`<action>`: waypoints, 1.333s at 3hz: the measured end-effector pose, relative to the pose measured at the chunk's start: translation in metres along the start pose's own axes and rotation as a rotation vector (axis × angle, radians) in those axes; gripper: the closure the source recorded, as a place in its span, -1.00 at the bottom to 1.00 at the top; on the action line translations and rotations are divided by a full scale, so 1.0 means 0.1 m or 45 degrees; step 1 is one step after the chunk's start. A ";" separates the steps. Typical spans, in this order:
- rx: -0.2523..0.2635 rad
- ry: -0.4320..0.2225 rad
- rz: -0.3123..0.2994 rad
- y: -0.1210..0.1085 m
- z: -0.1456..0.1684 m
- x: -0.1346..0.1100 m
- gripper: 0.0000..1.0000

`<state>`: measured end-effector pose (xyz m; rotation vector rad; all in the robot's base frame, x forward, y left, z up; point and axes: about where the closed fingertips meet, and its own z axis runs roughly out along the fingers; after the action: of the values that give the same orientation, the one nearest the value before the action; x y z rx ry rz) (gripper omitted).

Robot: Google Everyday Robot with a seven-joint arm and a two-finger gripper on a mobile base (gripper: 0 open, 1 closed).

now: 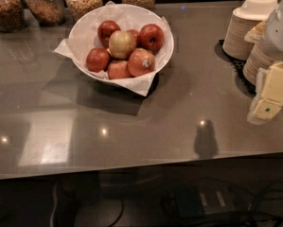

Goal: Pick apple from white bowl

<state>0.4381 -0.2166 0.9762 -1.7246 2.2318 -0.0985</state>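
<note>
Approach step. The hand point(269, 100) hangs at the frame's right edge; it is fully open. The pale apple point(121, 43) sits atop the red ones in the white bowl point(79, 28), upper left-centre. The next move likely calls for a long reach left across the counter point(155, 126).

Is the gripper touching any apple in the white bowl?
No, the gripper hangs at the right edge beside the stacked paper bowls, well apart from the white bowl.

Pale yellow-green apple point(121, 43) in wide, shallow white paper-lined bowl point(75, 32).
Apple sits high, mid-bowl, faint reddish blush; gripper point(269, 98) at far right, well apart.
</note>
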 end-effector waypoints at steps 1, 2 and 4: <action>0.000 0.000 0.000 0.00 0.00 0.00 -1.00; 0.026 -0.049 0.004 -0.06 0.00 -0.09 -1.00; 0.109 -0.223 0.091 -0.40 0.13 -0.52 -1.00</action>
<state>0.4909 -0.1759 0.9850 -1.5453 2.1273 -0.0252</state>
